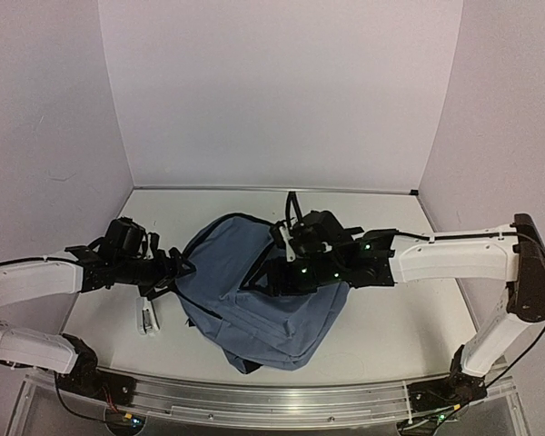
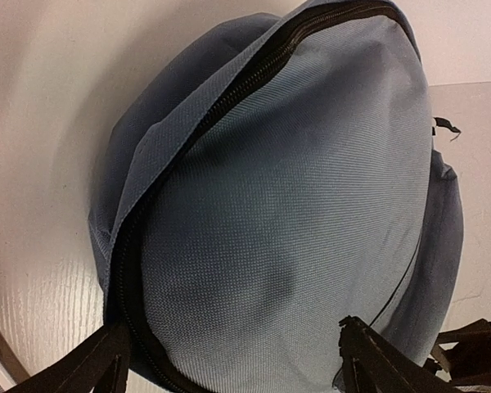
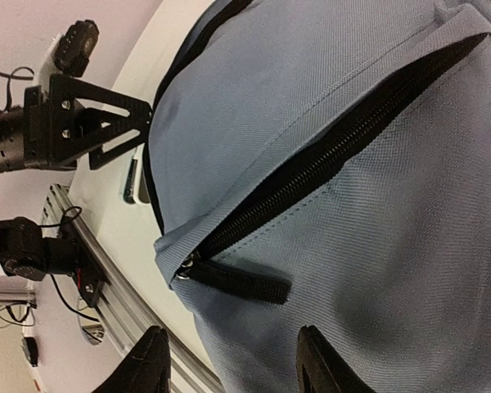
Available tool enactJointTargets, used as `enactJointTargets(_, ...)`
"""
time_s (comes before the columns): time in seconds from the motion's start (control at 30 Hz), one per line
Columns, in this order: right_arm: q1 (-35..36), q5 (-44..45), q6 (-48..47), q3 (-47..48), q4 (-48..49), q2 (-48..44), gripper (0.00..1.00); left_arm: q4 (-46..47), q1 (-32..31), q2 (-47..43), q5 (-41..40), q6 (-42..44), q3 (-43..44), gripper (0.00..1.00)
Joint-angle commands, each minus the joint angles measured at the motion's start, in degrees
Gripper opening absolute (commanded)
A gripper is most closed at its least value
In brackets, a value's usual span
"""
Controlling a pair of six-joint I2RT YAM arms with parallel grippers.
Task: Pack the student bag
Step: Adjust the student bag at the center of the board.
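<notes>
The student bag (image 1: pixel 259 291) is a blue-grey backpack lying flat in the middle of the table. My left gripper (image 1: pixel 175 269) is at its left edge, open, and its black fingers (image 2: pixel 375 360) stand wide apart over the bulging fabric (image 2: pixel 295 205) beside the main black zipper (image 2: pixel 229 106), holding nothing. My right gripper (image 1: pixel 265 274) hovers over the bag's middle. It is open, and its fingertips (image 3: pixel 322 364) straddle a fabric corner just below the pocket zipper's black pull tab (image 3: pixel 237 282). That pocket zipper (image 3: pixel 335 147) is closed.
A small white and black object (image 1: pixel 147 318) lies on the table left of the bag, also seen in the right wrist view (image 3: pixel 136 176). A metal rail (image 1: pixel 272 400) runs along the near edge. White walls enclose the table on three sides.
</notes>
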Motion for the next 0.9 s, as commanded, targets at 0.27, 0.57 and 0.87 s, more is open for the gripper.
enactJointTargets(0.27,0.1,0.5,18.3,-6.5,14.1,2.4,0.45,-6.3,-4.7,-1.4,-6.0,-2.4,1.6,0.87)
enactJointTargets(0.57,0.4,-1.3,21.8,-7.9,20.8,5.2,0.41,-12.6,-4.9,-10.3,-9.0,-4.4,-0.7,0.89)
enactJointTargets(0.87,0.6,1.1,22.1,-6.3,21.5,7.8,0.28,-6.8,-4.9,-8.2,-5.8,-5.6,-4.4,0.86)
